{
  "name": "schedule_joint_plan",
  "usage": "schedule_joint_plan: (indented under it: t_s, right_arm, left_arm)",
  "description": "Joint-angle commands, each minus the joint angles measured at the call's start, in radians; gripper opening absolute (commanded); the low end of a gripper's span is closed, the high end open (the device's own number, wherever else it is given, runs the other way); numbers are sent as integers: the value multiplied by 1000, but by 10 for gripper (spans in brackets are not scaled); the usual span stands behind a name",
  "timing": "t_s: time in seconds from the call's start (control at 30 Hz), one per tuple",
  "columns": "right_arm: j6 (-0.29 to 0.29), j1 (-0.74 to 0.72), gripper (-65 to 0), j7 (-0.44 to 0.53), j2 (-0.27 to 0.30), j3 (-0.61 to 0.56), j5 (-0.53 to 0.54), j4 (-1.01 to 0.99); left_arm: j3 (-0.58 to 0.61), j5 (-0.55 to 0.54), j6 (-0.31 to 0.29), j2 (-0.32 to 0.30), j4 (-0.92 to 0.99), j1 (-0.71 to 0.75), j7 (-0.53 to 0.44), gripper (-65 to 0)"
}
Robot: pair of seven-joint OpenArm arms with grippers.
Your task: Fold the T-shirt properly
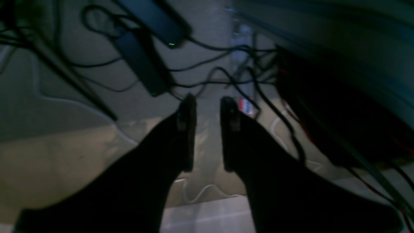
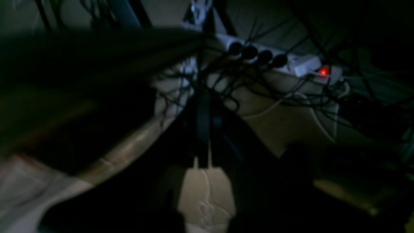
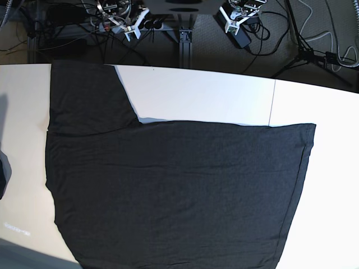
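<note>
The T-shirt (image 3: pixel 174 190) lies flat on the tabletop (image 3: pixel 196 95), unfolded. Left fingers (image 1: pixel 186 116) stand apart, right fingers (image 2: pixel 202 110) pressed together, both empty. Best to pinch the sleeve (image 3: pixel 84 95) edge low and fold it inward smoothly.

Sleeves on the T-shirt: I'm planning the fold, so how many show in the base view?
1. One sleeve lies flat at the upper left of the T-shirt, reaching the table's far edge. The other may be hidden or out of frame.

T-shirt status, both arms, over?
Left gripper open, empty, aimed at floor cables. Right gripper shut, empty, off the table. T-shirt spread flat on white table, one sleeve out at far corner. Nothing on the cloth.
</note>
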State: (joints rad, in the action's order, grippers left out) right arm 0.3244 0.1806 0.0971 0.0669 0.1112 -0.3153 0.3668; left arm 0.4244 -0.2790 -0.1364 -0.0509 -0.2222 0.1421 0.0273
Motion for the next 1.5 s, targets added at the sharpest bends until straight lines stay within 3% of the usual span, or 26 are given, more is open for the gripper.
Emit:
schedule_joint_plan:
  t_s: [0.0,0.23,0.33,0.5,0.63,0.77,0.97,1.07,1.17,1.27,1.37,1.47]
  right_arm:
    - [39,32,-650,8,16,-20,1,27]
    - [40,259,-650,8,98,-170,8,310]
    - [45,360,-650,8,151,-209,61,481]
    - [51,537,-650,6,274,-217,183,795]
    - [54,679,-650,4,373,-201,224,1046]
    - [54,815,-644,4,436,-142,266,1287]
    - [54,908,-449,-2,457,19,410,1526]
    - [53,888,-424,-23,456,129,536,1567]
    - [50,827,-386,-148,456,243,680,1572]
    - [-1,761,-320,-278,456,349,812,1558]
    - [-35,714,-294,-314,456,423,883,1526]
    - [-36,670,-293,-386,456,446,937,1468]
  left_arm:
    - [2,-21,-27,-14,-26,24,-14,-487]
    - [-86,-64,-88,-97,-317,209,-19,-487]
    - [-186,-116,-137,-124,-480,293,74,-491]
    - [-400,-163,-275,-148,-824,440,269,-491]
    - [-531,-293,-322,-178,-1118,552,375,-492]
    - [-640,-351,-325,-205,-1390,666,435,-491]
    - [-740,-405,-325,-219,-1652,776,474,-491]
    - [-751,-404,-325,-227,-1694,780,477,-490]
    - [-750,-391,-328,-249,-1696,781,440,-490]
    - [-752,-364,-328,-264,-1696,780,421,-490]
    - [-752,-348,-328,-268,-1696,780,418,-487]
    - [-752,-348,-328,-269,-1696,780,418,-407]
